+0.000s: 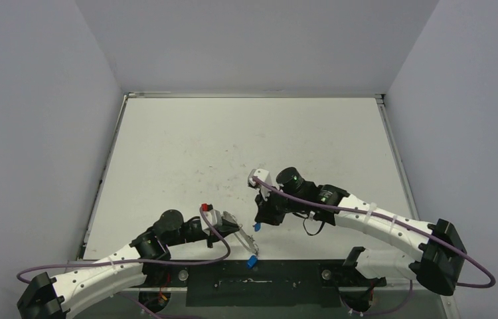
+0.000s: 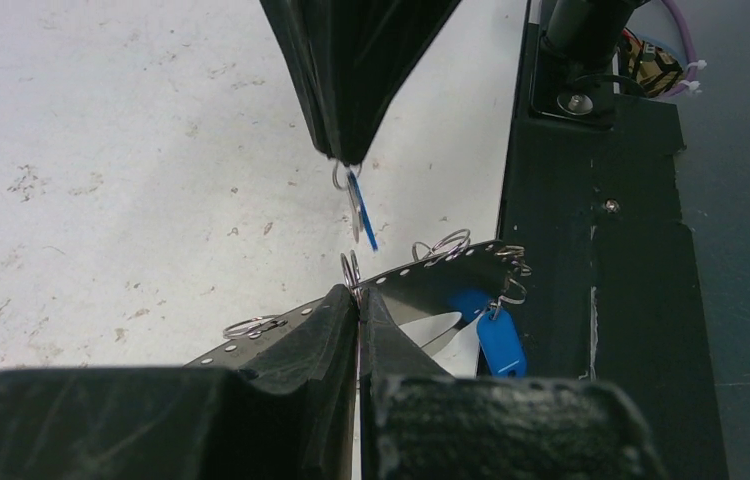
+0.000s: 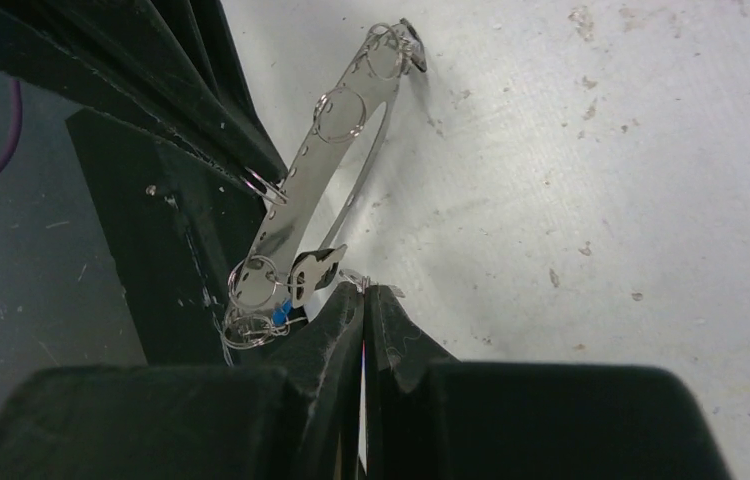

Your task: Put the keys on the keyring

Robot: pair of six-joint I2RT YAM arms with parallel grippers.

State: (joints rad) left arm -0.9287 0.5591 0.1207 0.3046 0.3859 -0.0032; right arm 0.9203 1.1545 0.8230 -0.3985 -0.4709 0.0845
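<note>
left gripper: jaws together | right gripper: jaws together

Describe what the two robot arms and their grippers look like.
The left arm and right arm have white tube-like links joined by black round joints. A purple cable runs along each, held by white ties. The left gripper and right gripper have black, wedge-shaped fingers.

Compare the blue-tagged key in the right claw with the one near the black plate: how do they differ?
The pinched key dangles from the shut right gripper, free of the keyring; the other key hangs from a loop at the keyring's end. The pinched key hangs over white table; the other key is by the black plate. Both have blue tags.
</note>
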